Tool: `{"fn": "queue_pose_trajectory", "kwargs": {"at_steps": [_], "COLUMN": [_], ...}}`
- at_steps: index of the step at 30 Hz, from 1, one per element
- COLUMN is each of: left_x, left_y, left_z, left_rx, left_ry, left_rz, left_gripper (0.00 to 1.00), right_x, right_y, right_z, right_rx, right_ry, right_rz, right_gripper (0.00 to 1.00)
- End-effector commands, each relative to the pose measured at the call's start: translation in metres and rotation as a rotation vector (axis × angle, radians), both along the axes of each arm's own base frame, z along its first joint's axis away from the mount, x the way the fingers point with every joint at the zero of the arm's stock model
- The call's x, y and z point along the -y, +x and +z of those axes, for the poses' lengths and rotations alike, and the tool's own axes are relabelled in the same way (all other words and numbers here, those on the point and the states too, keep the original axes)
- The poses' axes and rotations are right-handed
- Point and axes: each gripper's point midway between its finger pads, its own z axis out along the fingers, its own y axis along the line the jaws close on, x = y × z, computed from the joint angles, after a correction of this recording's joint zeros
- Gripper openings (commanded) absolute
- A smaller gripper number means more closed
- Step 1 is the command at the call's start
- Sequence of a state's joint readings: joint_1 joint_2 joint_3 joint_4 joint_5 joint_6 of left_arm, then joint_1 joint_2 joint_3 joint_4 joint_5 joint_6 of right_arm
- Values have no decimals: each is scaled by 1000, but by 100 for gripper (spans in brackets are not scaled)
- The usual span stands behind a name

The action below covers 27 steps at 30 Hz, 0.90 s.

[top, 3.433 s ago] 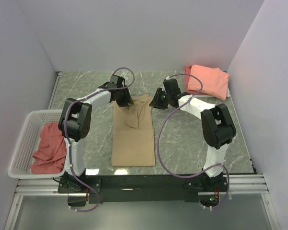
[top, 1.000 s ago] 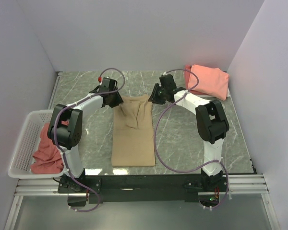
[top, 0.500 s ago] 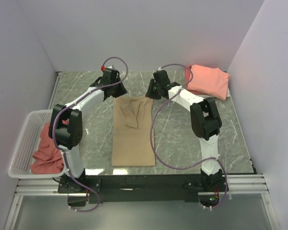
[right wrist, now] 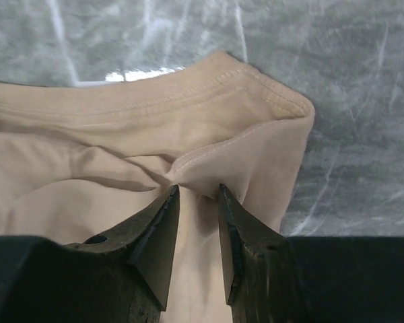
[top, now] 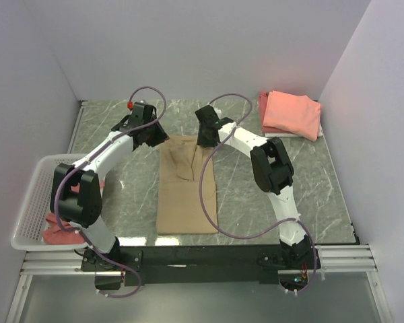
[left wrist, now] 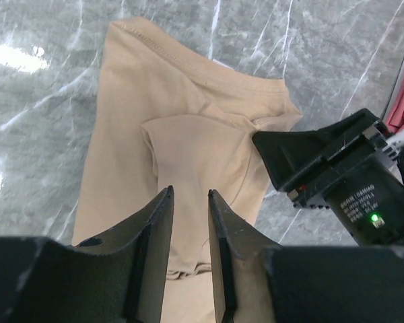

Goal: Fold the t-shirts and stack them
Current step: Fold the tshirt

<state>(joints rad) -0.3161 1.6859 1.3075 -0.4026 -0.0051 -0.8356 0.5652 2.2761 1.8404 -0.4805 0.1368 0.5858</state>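
Observation:
A tan-beige t-shirt (top: 186, 195) lies folded into a long strip on the marble table, its collar end at the far side. My left gripper (top: 158, 138) hovers at the strip's far left corner. In the left wrist view its jaws (left wrist: 190, 192) stand open over the tan cloth (left wrist: 182, 134), with nothing between them. My right gripper (top: 205, 138) is at the far right corner. Its open jaws (right wrist: 197, 188) stand astride a raised fold of the tan shirt (right wrist: 121, 128), tips on the cloth. A salmon-pink t-shirt (top: 293, 113) lies folded at the back right.
A white mesh basket (top: 28, 202) stands at the table's left edge with a dusty red t-shirt (top: 59, 229) inside. Grey walls close in the left, back and right. Purple cables loop over both arms and across the tan shirt.
My right gripper has moved left from beside the shirt onto its far right corner. The left arm has swung outward to the left, and its jaws have narrowed a little.

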Motion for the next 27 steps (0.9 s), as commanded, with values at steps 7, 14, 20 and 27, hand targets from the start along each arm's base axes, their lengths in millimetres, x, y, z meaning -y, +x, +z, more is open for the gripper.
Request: {"fn": "queue_pose_trajectory", "kwargs": {"at_steps": [7, 14, 20, 27], "left_x": [-7, -5, -7, -7], "left_y": [-12, -15, -16, -17], "left_z": [14, 8, 7, 1], "left_rx": [32, 22, 24, 13], "left_ry": [-28, -32, -33, -40], "left_rz": [9, -8, -10, -8], "left_gripper": [33, 32, 32, 32], "right_x": [1, -12, -19, -29], "right_y": [11, 14, 18, 20], "right_z": [6, 12, 25, 43], "right_rx": [30, 63, 98, 150], "right_ry": [-49, -32, -24, 23], "right_rz": [-22, 7, 26, 43], "right_gripper": [37, 24, 8, 4]}}
